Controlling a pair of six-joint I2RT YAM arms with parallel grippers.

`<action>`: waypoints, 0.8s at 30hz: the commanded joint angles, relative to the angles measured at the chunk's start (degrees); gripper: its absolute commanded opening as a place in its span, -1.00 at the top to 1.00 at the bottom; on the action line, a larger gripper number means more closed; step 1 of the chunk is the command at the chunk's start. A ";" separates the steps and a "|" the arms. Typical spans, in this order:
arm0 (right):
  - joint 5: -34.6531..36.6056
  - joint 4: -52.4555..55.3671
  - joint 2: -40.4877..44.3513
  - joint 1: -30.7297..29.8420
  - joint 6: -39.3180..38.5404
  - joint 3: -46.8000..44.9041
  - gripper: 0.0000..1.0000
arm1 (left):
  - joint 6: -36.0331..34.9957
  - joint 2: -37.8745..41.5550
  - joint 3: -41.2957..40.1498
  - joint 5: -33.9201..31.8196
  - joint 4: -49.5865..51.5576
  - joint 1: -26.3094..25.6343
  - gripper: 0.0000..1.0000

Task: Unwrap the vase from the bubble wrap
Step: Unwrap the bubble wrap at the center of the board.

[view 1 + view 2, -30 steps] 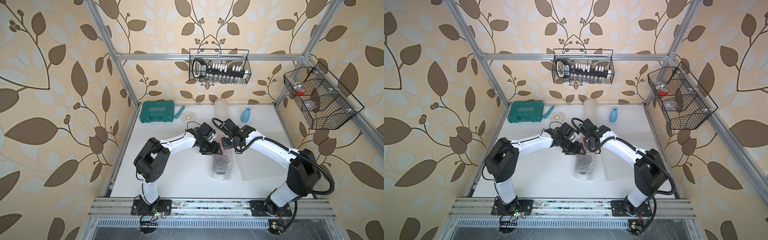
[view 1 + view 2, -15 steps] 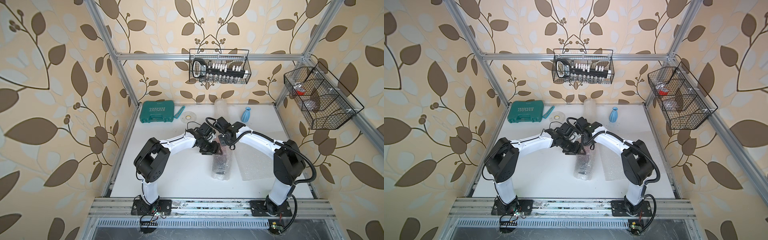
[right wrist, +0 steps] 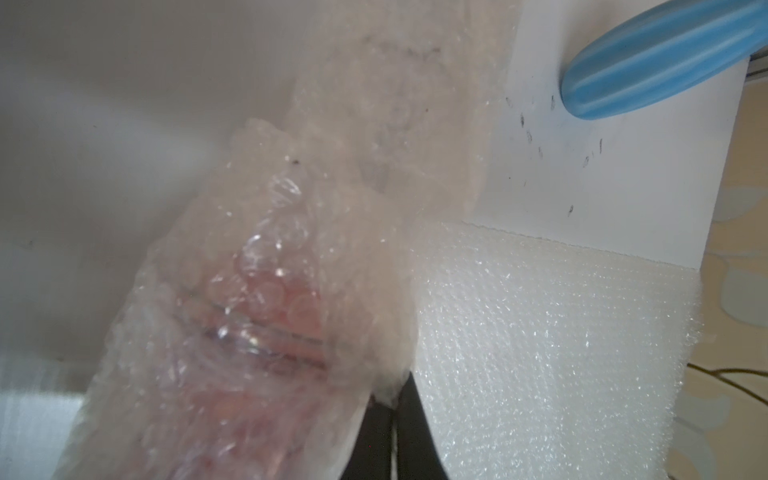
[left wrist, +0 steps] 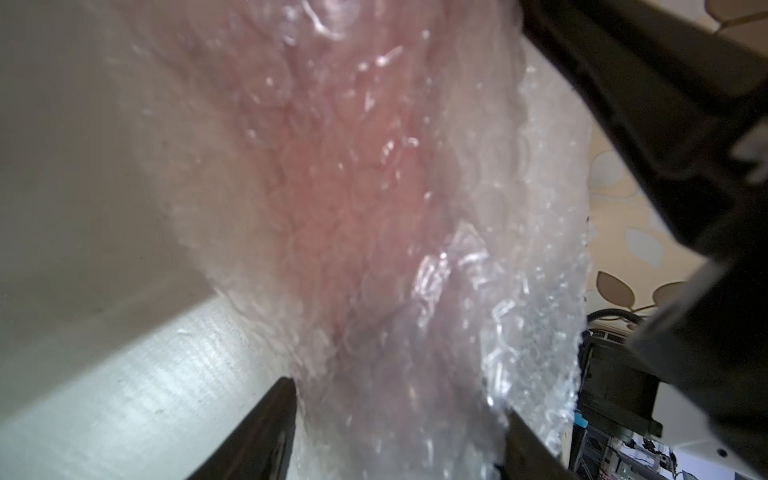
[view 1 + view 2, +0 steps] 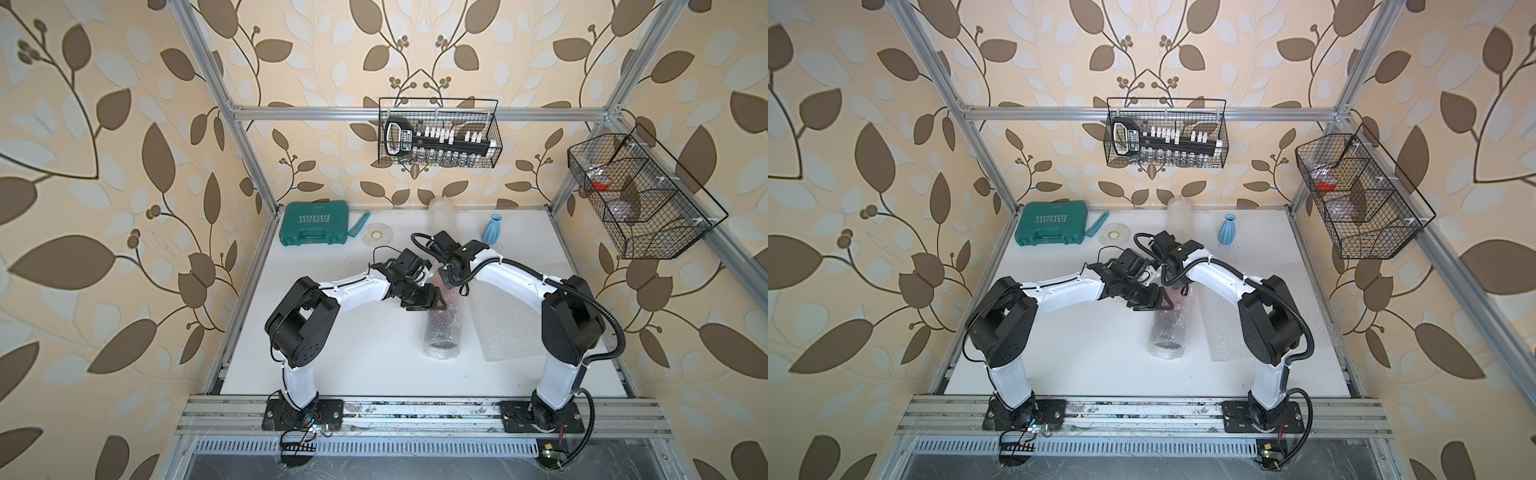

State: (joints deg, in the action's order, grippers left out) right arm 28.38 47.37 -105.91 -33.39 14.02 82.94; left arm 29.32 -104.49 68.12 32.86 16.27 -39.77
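Observation:
A roll of bubble wrap [image 5: 442,332] lies mid-table in both top views, and the vase [image 4: 332,187] shows through it only as a pinkish shape. My left gripper [image 4: 399,415] straddles the roll near its far end, with both fingers pressed against the wrap [image 4: 415,332]. My right gripper [image 3: 395,399] is shut, pinching a loose edge of the wrap [image 3: 386,374] beside the pink shape [image 3: 266,324]. From above, the left gripper [image 5: 432,301] and the right gripper [image 5: 451,282] meet over the roll's far end.
A flat bubble wrap sheet [image 5: 507,324] lies right of the roll. At the back are a blue vase [image 5: 494,228], a length of bubble wrap lying on the table, a green tool case [image 5: 313,228] and a disc [image 5: 376,235]. Wire baskets [image 5: 440,133] hang on the walls.
The right arm moved a little at the roll's far end and its jaws closed on the wrap's edge. The left jaws narrowed on the roll; the left arm stayed put.

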 commanded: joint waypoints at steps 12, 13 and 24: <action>-4.11 -5.39 1.18 7.69 1.26 0.47 0.96 | 1.73 -1.89 -9.21 -7.10 7.75 -0.52 -0.20; -7.39 -5.69 2.00 8.30 1.35 -0.68 0.89 | 1.87 -1.61 -9.14 -7.20 7.77 -0.49 -0.20; -31.10 -12.07 14.73 14.48 6.32 -17.62 0.20 | 1.62 -0.68 -8.18 -7.29 8.43 -0.52 -0.21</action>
State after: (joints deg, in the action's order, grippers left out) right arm 5.56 37.98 -92.92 -19.25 18.37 68.29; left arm 32.10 -102.35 63.55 32.53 9.93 -39.66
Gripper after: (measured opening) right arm 0.398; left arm 0.604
